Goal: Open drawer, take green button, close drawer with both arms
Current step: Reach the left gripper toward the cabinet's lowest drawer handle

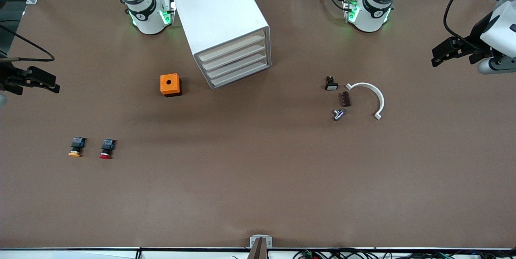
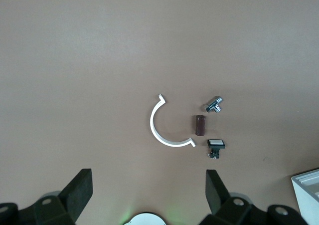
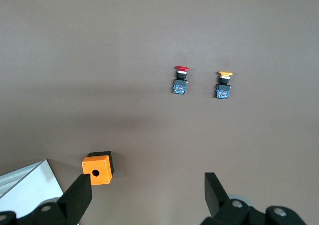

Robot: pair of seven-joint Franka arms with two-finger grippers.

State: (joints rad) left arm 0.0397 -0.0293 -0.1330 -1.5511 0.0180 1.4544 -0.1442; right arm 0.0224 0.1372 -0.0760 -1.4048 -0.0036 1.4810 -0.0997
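Brown bench (image 1: pixel 258 194) fills the view, and the tall white cabinet (image 1: pixel 219 17) stands between the two arm bases, its four pale-fronted drawers (image 1: pixel 236 63) all pushed in and flush. No green-capped button is on show anywhere on the bench; whether it sits in a drawer, nothing here tells.

Out at the left arm's end, the left gripper (image 1: pixel 437 55) hangs up over the bench edge, and the wrist view has its fingers (image 2: pixel 79 192) spread wide, holding nothing, touching nothing. Same story at the right arm's end: right gripper (image 1: pixel 52 85) over the bench edge, fingers (image 3: pixel 77 200) wide apart and bare. Both arms are waiting.

Down to the small stuff. A white curved bracket (image 1: pixel 373 95) lies toward the left arm's end. Just beside it sit a dark brown block (image 1: pixel 346 99), a small black switch with a white face (image 1: pixel 331 83) and a shiny metal fitting (image 1: pixel 338 114), close together but apart.

An orange box with a round hole (image 1: pixel 170 84) sits near the cabinet's front corner, on the right arm's side. Nearer the front camera, a red-capped button (image 1: pixel 107 149) and a yellow-capped button (image 1: pixel 76 147) lie side by side, apart, caps toward the camera.
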